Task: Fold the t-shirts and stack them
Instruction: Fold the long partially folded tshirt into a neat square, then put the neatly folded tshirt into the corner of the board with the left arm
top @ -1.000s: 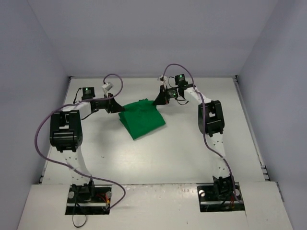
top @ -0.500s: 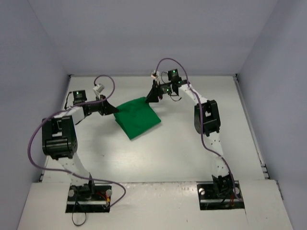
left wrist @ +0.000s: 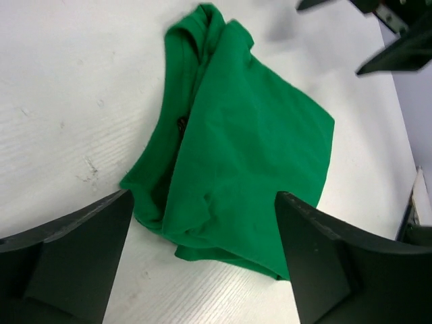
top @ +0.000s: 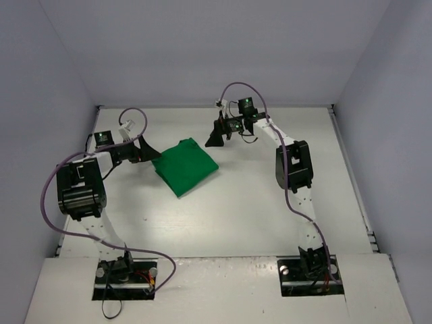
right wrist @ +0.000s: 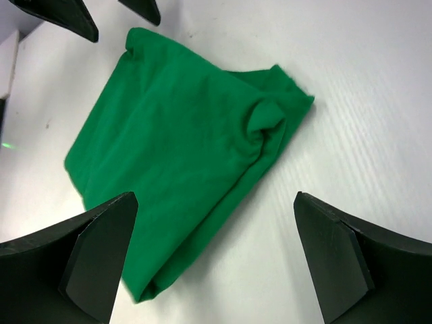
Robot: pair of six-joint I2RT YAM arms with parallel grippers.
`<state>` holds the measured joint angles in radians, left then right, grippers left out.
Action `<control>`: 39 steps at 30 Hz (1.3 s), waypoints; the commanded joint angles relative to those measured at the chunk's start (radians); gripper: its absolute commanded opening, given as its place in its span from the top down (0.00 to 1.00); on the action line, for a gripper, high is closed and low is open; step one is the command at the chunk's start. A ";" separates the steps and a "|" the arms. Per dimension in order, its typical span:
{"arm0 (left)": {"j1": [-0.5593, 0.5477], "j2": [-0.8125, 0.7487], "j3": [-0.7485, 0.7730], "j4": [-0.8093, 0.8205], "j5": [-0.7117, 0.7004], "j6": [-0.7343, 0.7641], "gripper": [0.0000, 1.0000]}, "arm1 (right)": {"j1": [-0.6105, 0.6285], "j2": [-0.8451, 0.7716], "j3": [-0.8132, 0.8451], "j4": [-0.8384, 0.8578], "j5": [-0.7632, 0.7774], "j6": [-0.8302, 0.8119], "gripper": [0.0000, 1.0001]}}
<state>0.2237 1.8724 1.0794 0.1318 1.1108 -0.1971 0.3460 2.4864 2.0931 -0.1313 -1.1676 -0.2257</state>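
Top external view is showing the 2 grippers releasing: left gripper (top: 148, 150) and right gripper (top: 215, 139), clamped a second ago, are standing wide open and empty beside the plain bright-green fabric t-shirt (top: 183, 166), which is lying folded on the far half of the white table (top: 256, 202), suggesting this fold is finishing.

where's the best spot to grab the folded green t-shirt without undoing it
Probably the layered edge nearest the left hand, coming in low from that side. The green t-shirt lies flat and folded, and there its layers stack thick enough to pinch together.
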 commanded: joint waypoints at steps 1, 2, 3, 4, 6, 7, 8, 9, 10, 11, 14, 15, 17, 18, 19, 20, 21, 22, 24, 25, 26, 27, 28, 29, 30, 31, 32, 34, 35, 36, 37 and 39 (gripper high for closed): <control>-0.002 -0.247 0.071 0.053 -0.138 -0.044 0.11 | -0.058 -0.322 -0.141 0.019 0.010 -0.001 0.00; -0.003 -0.278 0.087 0.052 -0.143 -0.044 0.10 | -0.059 -0.326 -0.182 0.019 0.011 -0.007 0.00; -0.061 -0.310 0.155 -0.150 -0.298 0.049 0.10 | -0.083 -0.378 -0.249 0.018 0.037 -0.021 0.00; -0.109 -0.330 0.231 -0.265 -0.409 0.105 0.10 | -0.094 -0.428 -0.316 0.019 0.074 -0.038 0.00; -0.276 -0.349 0.313 -0.459 -0.728 0.141 0.09 | -0.120 -0.512 -0.421 0.020 0.141 -0.068 0.00; -0.322 -0.352 0.334 -0.502 -0.801 0.097 0.09 | -0.130 -0.572 -0.473 0.021 0.181 -0.082 0.00; -0.365 -0.347 0.347 -0.539 -0.879 0.055 0.09 | -0.135 -0.602 -0.510 0.022 0.232 -0.088 0.00; -0.407 -0.342 0.360 -0.576 -0.959 0.014 0.09 | -0.140 -0.627 -0.546 0.022 0.285 -0.092 0.00; -0.451 -0.312 0.387 -0.650 -1.032 -0.034 0.09 | -0.142 -0.652 -0.591 0.023 0.349 -0.079 0.00; -0.488 -0.285 0.409 -0.710 -1.093 -0.092 0.09 | -0.145 -0.674 -0.626 0.024 0.407 -0.065 0.00; -0.542 -0.240 0.419 -0.757 -1.167 -0.349 0.09 | -0.178 -0.730 -0.698 0.022 0.456 -0.033 0.00; -0.554 -0.227 0.413 -0.760 -1.187 -0.410 0.09 | -0.190 -0.745 -0.720 0.022 0.444 -0.032 0.00; -0.578 -0.211 0.402 -0.761 -1.231 -0.525 0.09 | -0.211 -0.789 -0.756 0.022 0.437 -0.035 0.00; -0.584 -0.204 0.402 -0.761 -1.247 -0.569 0.09 | -0.217 -0.800 -0.767 0.022 0.440 -0.035 0.00; -0.590 -0.190 0.408 -0.759 -1.250 -0.639 0.09 | -0.225 -0.817 -0.776 0.021 0.429 -0.036 0.00; -0.593 -0.180 0.414 -0.759 -1.256 -0.646 0.09 | -0.230 -0.819 -0.785 0.021 0.428 -0.038 0.00; -0.598 -0.169 0.421 -0.759 -1.254 -0.694 0.09 | -0.233 -0.832 -0.803 0.022 0.425 -0.039 0.00; -0.604 -0.156 0.430 -0.759 -1.252 -0.733 0.09 | -0.234 -0.842 -0.818 0.022 0.423 -0.041 0.00; -0.615 -0.131 0.440 -0.759 -1.253 -0.766 0.09 | -0.234 -0.853 -0.838 0.021 0.424 -0.047 0.00; -0.623 -0.121 0.438 -0.757 -1.256 -0.786 0.09 | -0.235 -0.857 -0.847 0.022 0.423 -0.049 0.00; -0.629 -0.113 0.435 -0.754 -1.259 -0.808 0.09 | -0.236 -0.861 -0.853 0.022 0.422 -0.051 0.00; -0.632 -0.106 0.431 -0.753 -1.262 -0.830 0.09 | -0.236 -0.862 -0.858 0.022 0.422 -0.052 0.00; -0.633 -0.095 0.428 -0.755 -1.259 -0.839 0.09 | -0.236 -0.863 -0.863 0.022 0.422 -0.050 0.00; -0.635 -0.086 0.427 -0.755 -1.253 -0.852 0.09 | -0.236 -0.860 -0.864 0.022 0.422 -0.050 0.00; -0.635 -0.070 0.427 -0.757 -1.252 -0.857 0.09 | -0.237 -0.860 -0.866 0.022 0.423 -0.050 0.00; -0.635 -0.056 0.428 -0.758 -1.253 -0.863 0.09 | -0.236 -0.859 -0.866 0.022 0.422 -0.050 0.00; -0.634 -0.042 0.431 -0.759 -1.257 -0.869 0.09 | -0.236 -0.856 -0.867 0.022 0.420 -0.050 0.00; -0.632 0.007 0.444 -0.759 -1.263 -0.877 0.09 | -0.236 -0.856 -0.866 0.022 0.416 -0.050 0.00; -0.630 0.035 0.455 -0.758 -1.263 -0.880 0.09 | -0.236 -0.854 -0.865 0.021 0.416 -0.050 0.00; -0.629 0.057 0.466 -0.758 -1.266 -0.882 0.09 | -0.236 -0.853 -0.865 0.021 0.416 -0.051 0.00; -0.629 0.076 0.483 -0.758 -1.269 -0.885 0.09 | -0.236 -0.853 -0.866 0.021 0.417 -0.053 0.00; -0.621 0.145 0.514 -0.758 -1.270 -0.881 0.09 | -0.236 -0.851 -0.867 0.021 0.417 -0.052 0.00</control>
<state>-0.4103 1.9590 1.5152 -0.6266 -0.1306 -1.0415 0.1070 1.6764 1.2202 -0.1394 -0.7395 -0.2703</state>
